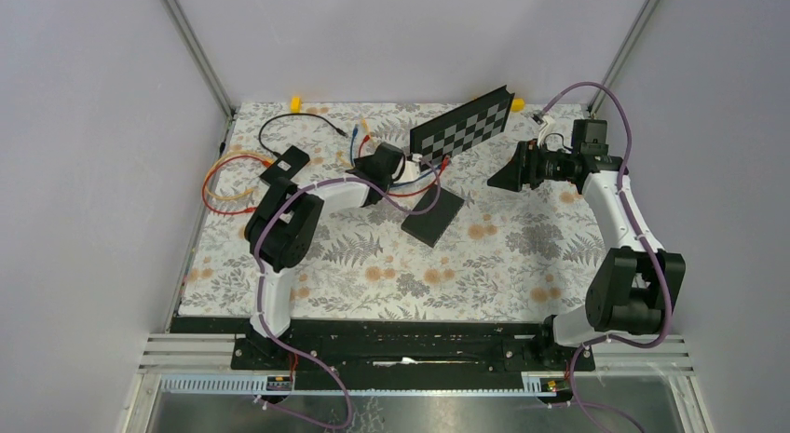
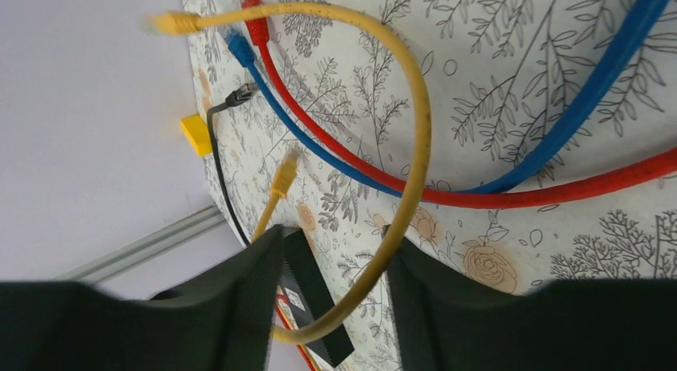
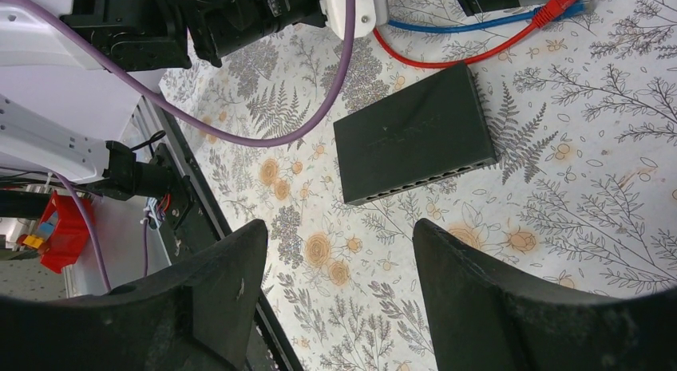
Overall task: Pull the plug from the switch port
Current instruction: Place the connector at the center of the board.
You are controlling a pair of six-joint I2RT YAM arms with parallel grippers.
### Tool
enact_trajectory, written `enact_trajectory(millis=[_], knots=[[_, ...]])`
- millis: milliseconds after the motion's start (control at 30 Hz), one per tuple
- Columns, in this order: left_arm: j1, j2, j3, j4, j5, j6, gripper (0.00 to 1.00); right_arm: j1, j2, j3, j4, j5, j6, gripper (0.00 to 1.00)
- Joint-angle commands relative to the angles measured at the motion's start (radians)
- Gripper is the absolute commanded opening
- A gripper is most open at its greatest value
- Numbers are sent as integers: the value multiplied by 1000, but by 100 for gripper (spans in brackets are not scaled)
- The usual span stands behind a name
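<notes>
step: reach phase, by my read; neither arm has a plug in hand yet.
left gripper (image 2: 335, 245): jaws apart. The long yellow network cable (image 2: 419, 124) runs through the gap between the fingers. Can't tell if a pad touches it.
right gripper (image 3: 339, 226): jaws apart, nothing between them. It hovers over bare table cover, to the right of the flat black switch with a row of ports (image 3: 415, 132).
flat black switch: lies mid-table on the floral table cover (image 1: 522, 265). The port row looks empty in the right wrist view.
small black switch box (image 2: 313, 295): at the left back of the table, just past the left fingers. Yellow and red leads run in at its near end, so the seated plug is probably here. That is a judgement, since the ports themselves are hidden.
loose ends: a yellow plug (image 2: 283, 175), a blue plug (image 2: 235, 44) and a black plug (image 2: 242, 92) lie free on the cover, in no port.
red plug (image 3: 559, 2): beside a dark unit at the foot of the black-and-white checkerboard panel (image 1: 463, 126). Seated or not, can't tell.
red cable (image 2: 495, 197), blue cable (image 2: 591, 76): side by side, crossing the yellow loop.
next move: find the seated plug and close on the plug body, not the cord. Press the latch tab, then pull straight out along the port. The box looks light and may drag, so the free arm may need to pin it.
</notes>
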Motion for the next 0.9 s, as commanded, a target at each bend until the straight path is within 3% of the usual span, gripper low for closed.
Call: enact_trajectory(millis=[0,167,233,567,867], knots=[[-16,-39,36,2,23,-95,58,-6,9,4,-3,-14,2,74],[-29,-111,10,-39,91,-198,91,-6,10,2,-4,-2,0,74],[-31,-148,5,-84,142,-251,98,-6,7,1,-3,-1,-1,74],[-36,-371,-96,-250,489,-461,99,-6,20,2,-4,-4,-3,74],[-45,-329,-80,-279,765,-604,98,-6,21,-2,-5,-2,-1,74]])
